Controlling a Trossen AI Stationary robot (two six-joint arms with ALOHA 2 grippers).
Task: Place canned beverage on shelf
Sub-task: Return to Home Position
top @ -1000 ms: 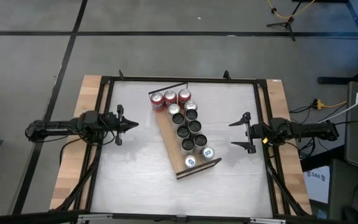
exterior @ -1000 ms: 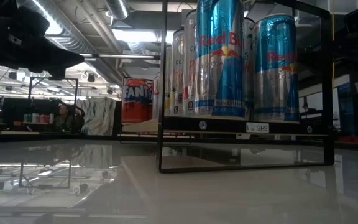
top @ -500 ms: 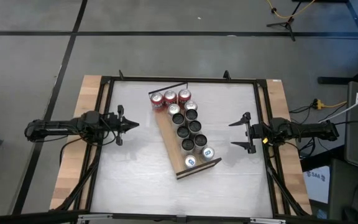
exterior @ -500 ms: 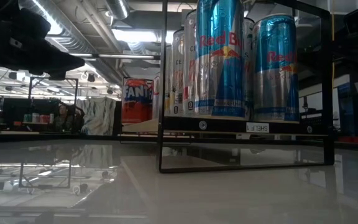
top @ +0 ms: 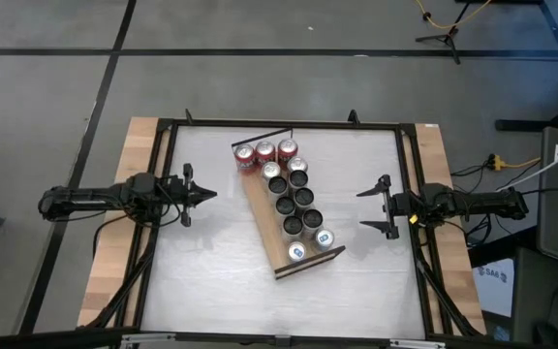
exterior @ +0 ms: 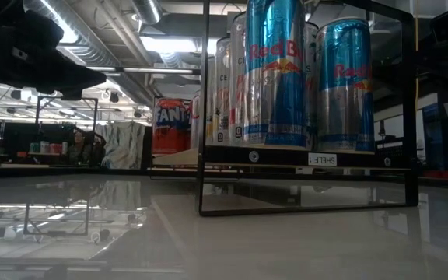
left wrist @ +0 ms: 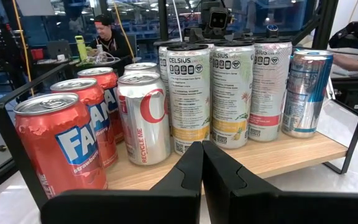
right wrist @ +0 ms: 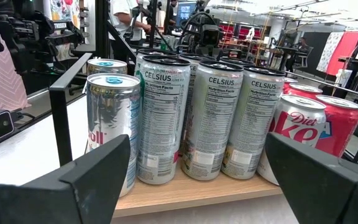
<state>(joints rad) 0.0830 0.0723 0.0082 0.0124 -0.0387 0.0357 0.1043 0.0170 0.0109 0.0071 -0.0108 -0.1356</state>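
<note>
The shelf (top: 265, 225), a light wooden board with black rails, lies slantwise in the middle of the white table. On it stand several cans: red Fanta cans (top: 265, 150) at its far end, Coke cans (left wrist: 143, 118), Celsius cans (top: 294, 205), and Red Bull cans (top: 310, 244) at its near end (exterior: 309, 159). My left gripper (top: 207, 194) is shut and level at the table's left, pointing at the shelf (left wrist: 202, 167). My right gripper (top: 364, 207) is open and level at the table's right, with nothing between its fingers (right wrist: 197, 155).
A black frame (top: 279, 124) edges the tabletop, with wooden strips (top: 114, 242) outside it on both sides. There is bare white tabletop on either side of the shelf (top: 201, 271). A person (left wrist: 110, 37) sits in the room beyond the table.
</note>
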